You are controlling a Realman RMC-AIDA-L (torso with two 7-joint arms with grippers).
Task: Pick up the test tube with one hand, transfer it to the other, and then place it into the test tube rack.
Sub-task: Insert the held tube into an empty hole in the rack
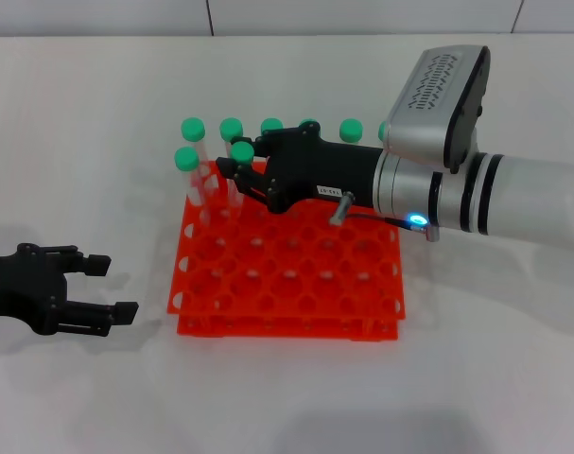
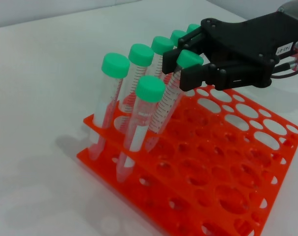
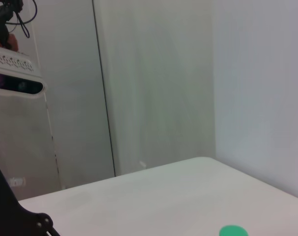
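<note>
The orange-red test tube rack stands mid-table; it also shows in the left wrist view. My right gripper, black with a white label, reaches over the rack's far left corner and is shut just under the green cap of a test tube. In the left wrist view this gripper holds the test tube tilted, its lower end in a second-row hole. My left gripper hangs open and empty above the table, left of the rack.
Several other green-capped tubes stand in the rack's back row, and one in the second row at the left, right beside the held tube. One green cap shows in the right wrist view, before a pale wall.
</note>
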